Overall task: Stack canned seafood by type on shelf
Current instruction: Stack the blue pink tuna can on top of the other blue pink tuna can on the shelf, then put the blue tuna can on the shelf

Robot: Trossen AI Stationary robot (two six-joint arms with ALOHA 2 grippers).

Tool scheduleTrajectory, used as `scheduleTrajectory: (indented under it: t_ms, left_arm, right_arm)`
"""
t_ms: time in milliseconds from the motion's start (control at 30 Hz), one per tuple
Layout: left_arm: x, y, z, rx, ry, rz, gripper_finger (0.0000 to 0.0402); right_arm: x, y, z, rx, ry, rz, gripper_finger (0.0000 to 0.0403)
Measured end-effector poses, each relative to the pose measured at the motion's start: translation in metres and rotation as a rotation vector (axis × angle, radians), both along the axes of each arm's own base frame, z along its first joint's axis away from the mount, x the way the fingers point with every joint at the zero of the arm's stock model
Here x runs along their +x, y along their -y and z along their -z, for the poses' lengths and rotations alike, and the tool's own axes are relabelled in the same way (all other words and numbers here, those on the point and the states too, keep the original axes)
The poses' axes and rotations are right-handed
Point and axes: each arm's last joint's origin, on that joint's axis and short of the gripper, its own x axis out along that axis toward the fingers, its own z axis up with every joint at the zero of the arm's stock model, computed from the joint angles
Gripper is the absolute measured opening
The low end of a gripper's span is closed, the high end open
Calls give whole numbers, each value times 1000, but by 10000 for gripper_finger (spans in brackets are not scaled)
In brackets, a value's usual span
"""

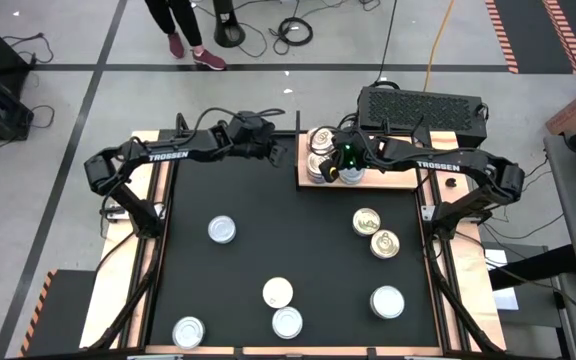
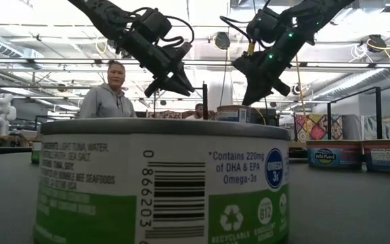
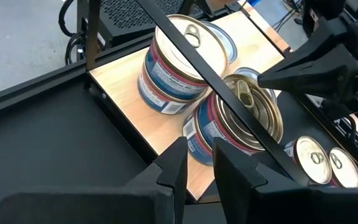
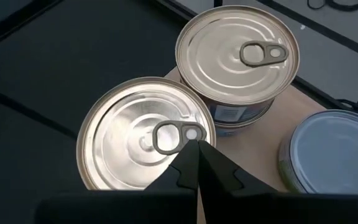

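Observation:
The shelf [image 1: 368, 172], a light wooden board, lies at the table's far edge. On its left end stand stacked tins of canned seafood [image 1: 320, 152]; in the left wrist view they are two stacks of two [image 3: 179, 62] [image 3: 235, 124]. A pale-topped tin [image 4: 328, 155] stands beside them. My right gripper [image 4: 194, 149] is shut, its tips over the pull tab of a silver-topped tin [image 4: 145, 134]. My left gripper [image 3: 199, 171] hovers over the mat just left of the shelf, narrowly open, with nothing between its fingers. My right gripper points slanting down from the table's right at the pull tab [image 4: 169, 135] on top of the nearer stack. Its shut tips hide the spot, so I cannot tell whether they touch the tin.
Several loose tins lie on the black mat: one at mid left [image 1: 222, 230], two gold-topped at right [image 1: 366, 221] [image 1: 385, 243], others near the front edge [image 1: 278, 293] [image 1: 387, 301]. A black ventilated box [image 1: 423, 105] sits behind the shelf. A person stands beyond the table [image 2: 110, 95].

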Motion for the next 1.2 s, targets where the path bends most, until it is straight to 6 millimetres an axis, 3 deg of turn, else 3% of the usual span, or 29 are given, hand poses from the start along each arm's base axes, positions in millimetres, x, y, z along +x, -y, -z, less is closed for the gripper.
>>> scheduleTrajectory:
  t_ms: [333,567,967,1200]
  left_arm:
    - [3,12,4,-6,-46,63,77]
    - [-24,33,-3,-42,-241,183,77]
    - [-77,59,-28,23,-248,180,77]
    - [-77,76,-21,32,-192,214,77]
  right_arm:
    - [-12,-7,-23,-41,61,-18,0]
    - [-20,-27,-39,-44,91,-75,0]
    - [-7,-74,-45,-25,143,-203,0]
    - [-2,-98,-47,-61,148,-314,0]
